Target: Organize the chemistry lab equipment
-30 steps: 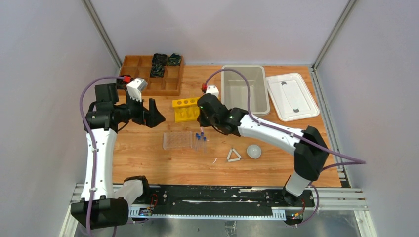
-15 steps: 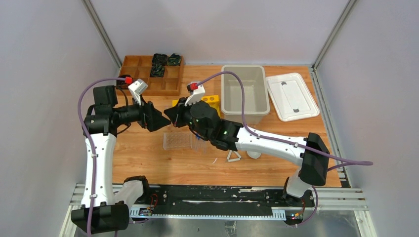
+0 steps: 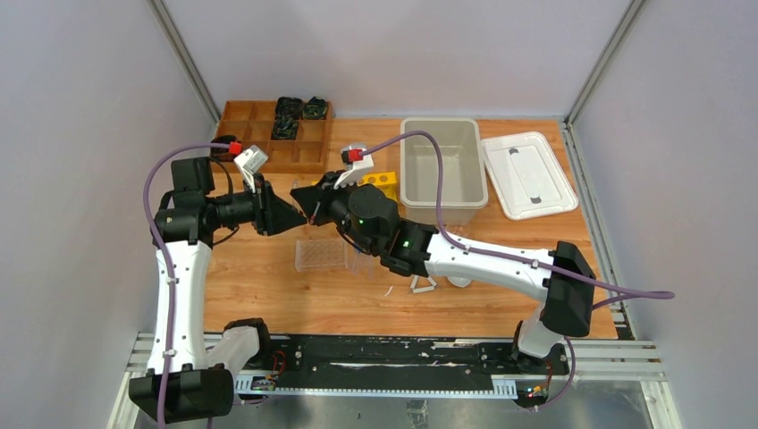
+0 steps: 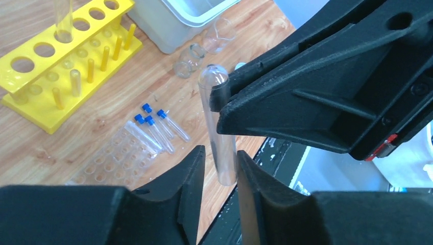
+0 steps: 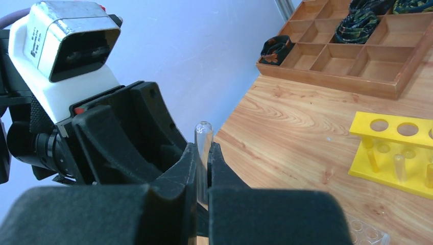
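A long clear test tube (image 4: 217,127) (image 5: 203,133) hangs in the air above the table's left half. My right gripper (image 5: 203,145) (image 3: 306,197) is shut on its rounded end. My left gripper (image 4: 220,150) (image 3: 295,217) meets it head-on, jaws drawn in on the tube's open end. On the table below lie several blue-capped tubes (image 4: 153,127) beside the clear plastic rack (image 4: 110,158) (image 3: 320,254). Two glass beakers (image 4: 190,58) stand by the bin. The white triangle (image 3: 422,284) and the white dish (image 3: 458,281) peek out under the right arm.
A yellow six-hole rack (image 4: 56,71) (image 5: 403,153) holds one clear tube. The wooden compartment tray (image 3: 259,134) with black items sits at the back left. A grey bin (image 3: 442,161) and its white lid (image 3: 529,174) are at the back right.
The right arm swung left and up, carrying the test tube to the left gripper. The left gripper turned toward it and closed from wide open around the tube.
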